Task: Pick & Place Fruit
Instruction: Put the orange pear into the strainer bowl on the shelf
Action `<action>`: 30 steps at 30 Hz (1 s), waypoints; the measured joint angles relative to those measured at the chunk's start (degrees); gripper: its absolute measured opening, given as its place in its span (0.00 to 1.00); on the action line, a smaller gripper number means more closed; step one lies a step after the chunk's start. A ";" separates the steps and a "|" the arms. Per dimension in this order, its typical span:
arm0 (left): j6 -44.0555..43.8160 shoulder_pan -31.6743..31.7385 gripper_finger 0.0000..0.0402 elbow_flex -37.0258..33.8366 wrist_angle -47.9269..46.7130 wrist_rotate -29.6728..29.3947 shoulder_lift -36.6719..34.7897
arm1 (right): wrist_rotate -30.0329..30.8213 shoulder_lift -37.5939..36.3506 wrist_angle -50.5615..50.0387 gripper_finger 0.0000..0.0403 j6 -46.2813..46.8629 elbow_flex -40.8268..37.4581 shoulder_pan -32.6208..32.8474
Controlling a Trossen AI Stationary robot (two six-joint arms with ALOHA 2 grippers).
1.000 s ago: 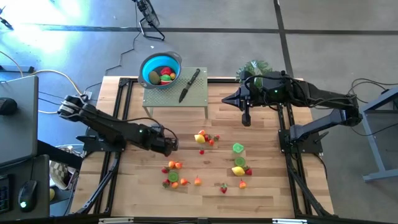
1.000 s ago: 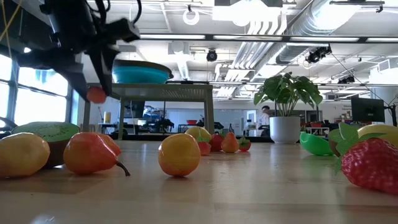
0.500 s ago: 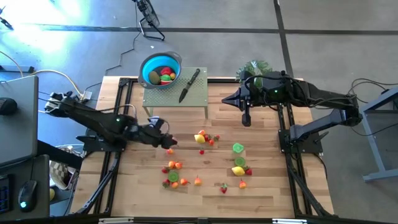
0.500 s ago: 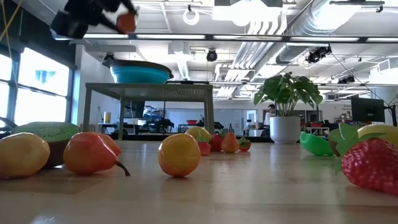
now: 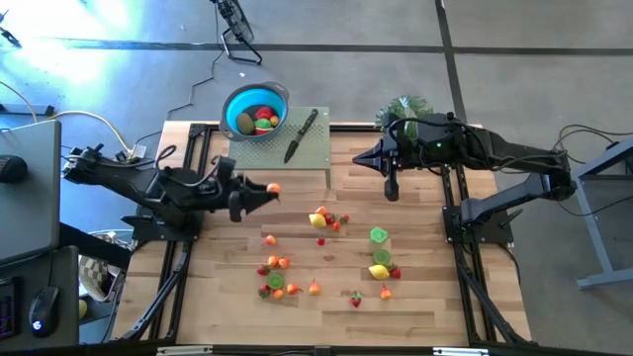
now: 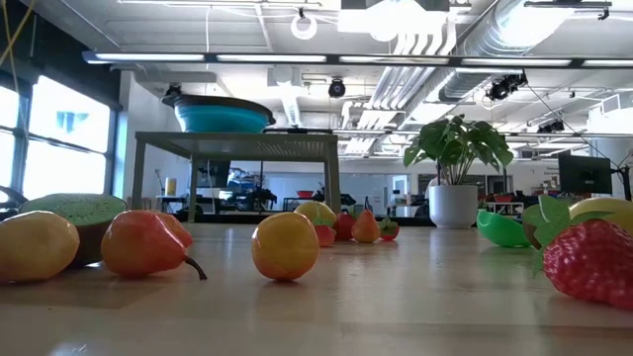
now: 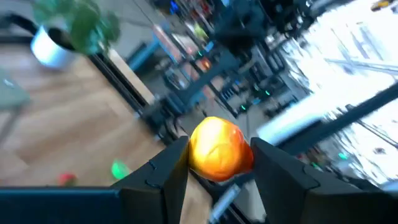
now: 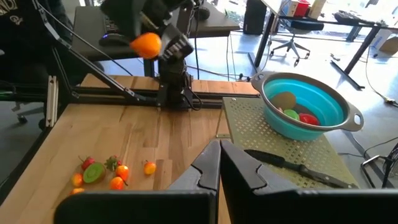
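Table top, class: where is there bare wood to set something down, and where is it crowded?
Bare wood lies along the table's front edge, below the fruit, and beside the right gripper. Fruit crowds the middle. The raised mesh stand carries the blue bowl and knife. The left gripper holds an orange fruit aloft.

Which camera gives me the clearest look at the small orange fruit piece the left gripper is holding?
Left wrist view: the small orange fruit piece fills the middle, pinched between the left gripper fingers. The high view shows it as a tiny dot above the wooden table; the right wrist view shows it small and distant; the low view misses it.
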 joint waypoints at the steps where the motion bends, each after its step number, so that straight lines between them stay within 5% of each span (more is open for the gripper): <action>1: 0.42 0.02 0.40 -0.03 -0.64 -1.53 -0.54 | 0.00 0.00 0.06 0.01 0.00 0.00 0.00; 20: 4.67 0.14 0.40 -0.04 0.37 -31.24 1.65 | 2.80 0.00 -1.10 0.01 -5.81 0.00 -0.29; 24: 4.64 3.65 0.40 -0.04 -0.80 -31.20 0.82 | 2.72 0.00 -1.05 0.01 -10.91 0.00 -2.81; 30: 4.60 14.07 0.40 0.00 -5.71 -22.47 -2.22 | 0.89 0.00 1.01 0.01 -12.39 0.00 -10.21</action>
